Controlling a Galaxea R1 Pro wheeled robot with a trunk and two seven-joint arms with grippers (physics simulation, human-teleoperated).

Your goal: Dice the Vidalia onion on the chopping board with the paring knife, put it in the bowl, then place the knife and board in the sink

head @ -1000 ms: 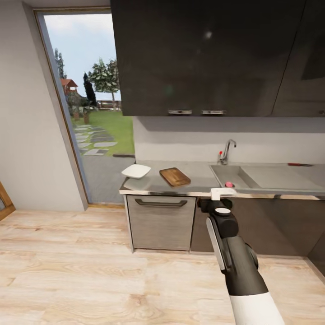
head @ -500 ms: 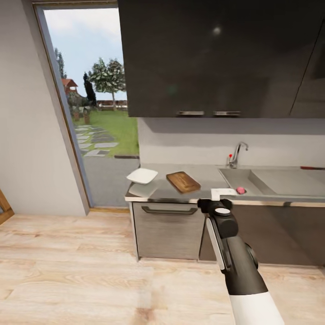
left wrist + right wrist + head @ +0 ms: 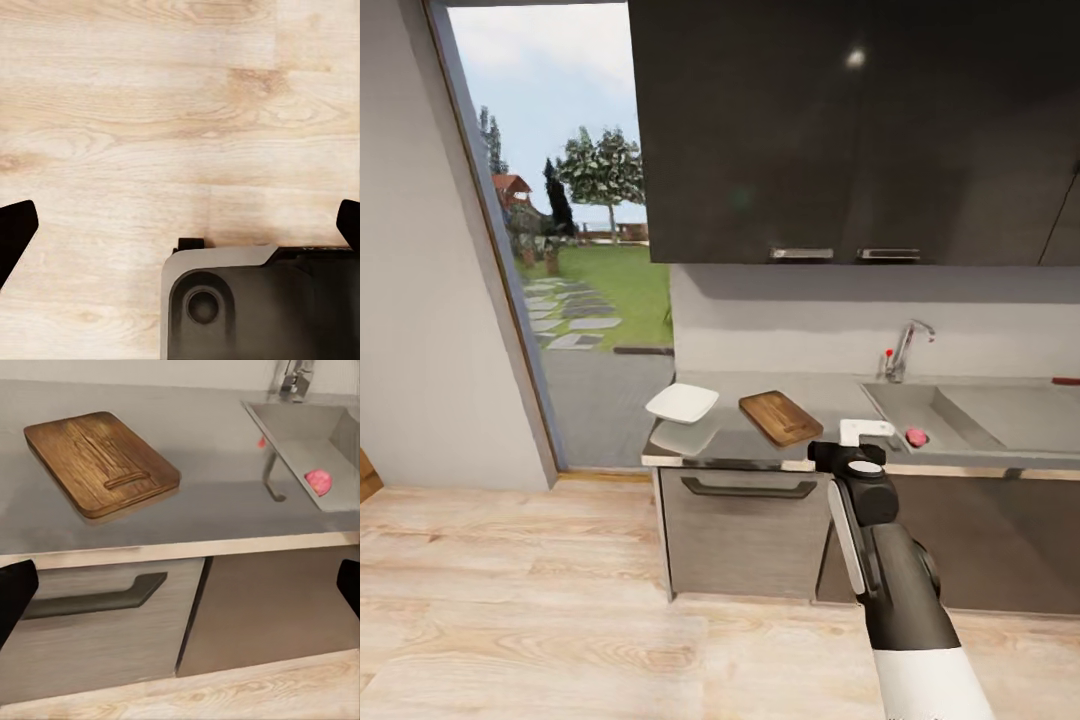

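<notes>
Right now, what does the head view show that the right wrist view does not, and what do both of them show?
Head view alone: the white bowl at the countertop's window end, the paring knife's red handle at the far right edge, the upper cabinets, the garden window and the right hand from behind. Right wrist view alone: the slot handle in the board, seen close. Both: the chopping board, the Vidalia onion lying in the sink, the tap and the drawer handle.
</notes>
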